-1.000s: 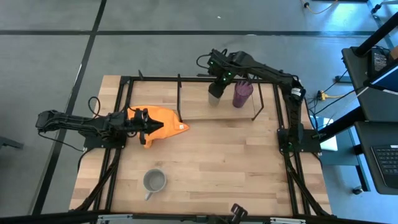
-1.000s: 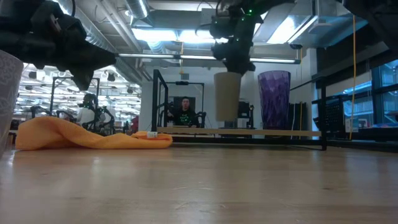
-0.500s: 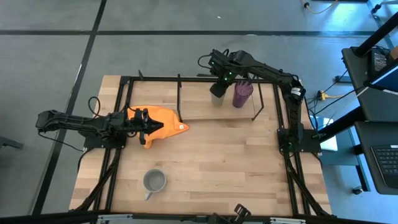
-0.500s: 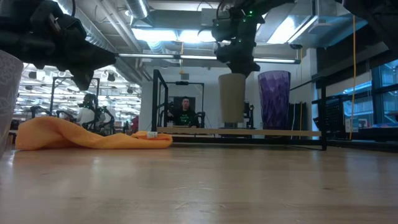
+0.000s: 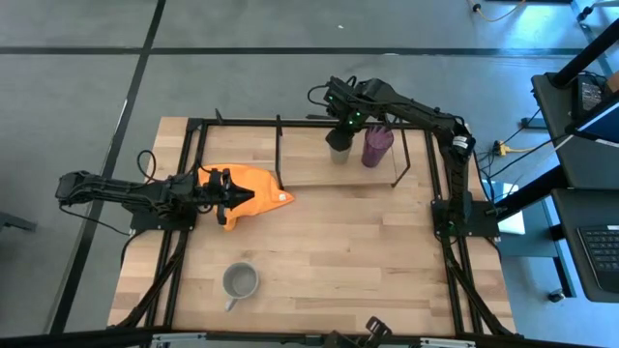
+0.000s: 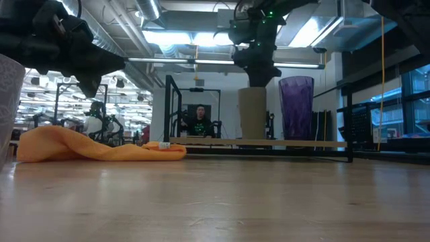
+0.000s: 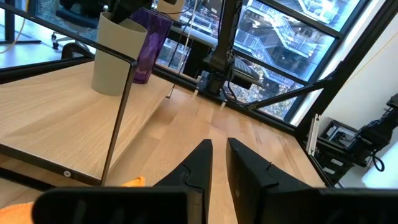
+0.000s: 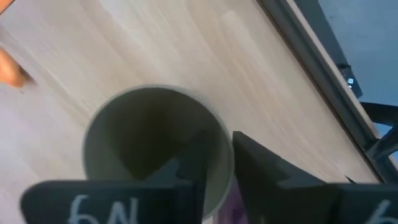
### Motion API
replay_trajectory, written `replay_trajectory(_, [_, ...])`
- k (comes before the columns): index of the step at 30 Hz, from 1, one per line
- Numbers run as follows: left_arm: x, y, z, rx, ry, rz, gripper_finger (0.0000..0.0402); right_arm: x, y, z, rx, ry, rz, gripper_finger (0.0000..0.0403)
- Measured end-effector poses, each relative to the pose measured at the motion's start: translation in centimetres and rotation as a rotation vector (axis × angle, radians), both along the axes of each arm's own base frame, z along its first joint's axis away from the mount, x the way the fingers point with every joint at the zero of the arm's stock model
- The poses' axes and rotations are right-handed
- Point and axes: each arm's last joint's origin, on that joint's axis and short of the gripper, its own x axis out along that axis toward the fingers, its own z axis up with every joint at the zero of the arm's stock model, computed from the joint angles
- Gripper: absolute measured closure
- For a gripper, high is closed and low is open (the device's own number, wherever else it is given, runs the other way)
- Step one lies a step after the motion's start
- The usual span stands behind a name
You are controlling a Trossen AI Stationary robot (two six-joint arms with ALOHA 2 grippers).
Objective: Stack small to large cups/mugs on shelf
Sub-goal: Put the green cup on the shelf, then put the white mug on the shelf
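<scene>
grey mug [image 6: 8, 111] cut off by the low view's edge, purple cup [image 8: 227, 205] in full view beside right hand [image 8: 214, 165]

Grey floor [image 5: 77, 87] crossed by dark lines. Desk with keyboard [image 5: 602, 253] at right edge. Low view: ceiling strip lights [image 6: 181, 37], seated person [image 6: 199, 122] centre background.

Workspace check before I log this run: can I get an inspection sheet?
Surface: wooden table, shelf at its far edge.
Job's things: green cup and purple cup upright on the shelf; grey mug on the table, near edge.
Clutter: orange cloth.
Grippers: right gripper opening at the green cup's rim; left gripper over the cloth, nearly shut, empty.
Cables: along both arms.
Surroundings: a person seated beyond the table.
</scene>
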Motion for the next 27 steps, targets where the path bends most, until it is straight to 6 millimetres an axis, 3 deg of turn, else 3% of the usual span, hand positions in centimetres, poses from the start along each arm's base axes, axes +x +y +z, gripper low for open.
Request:
replay_trajectory(10, [0.0, 0.0, 0.1, 0.0, -0.007, 0.0, 0.036, -0.5, 0.1, 0.8, -0.041, 0.014, -0.018, 0.0313])
replay_trajectory(16, [0.0, 0.0, 0.1, -0.001, -0.008, 0.0, 0.036, -0.6, 0.3, 2.2, -0.046, -0.002, -0.031, 0.0312])
replay_trajectory(23, [-0.1, 0.0, 1.5, -0.211, -0.183, 0.004, 0.036, -0.1, 1.2, 5.9, -0.113, -0.128, -0.01, 0.0312])
replay_trajectory(27, [-0.1, 0.1, 1.8, -0.133, -0.207, 0.047, 0.036, 0.1, 1.6, 8.6, -0.169, -0.236, -0.002, 0.0312])
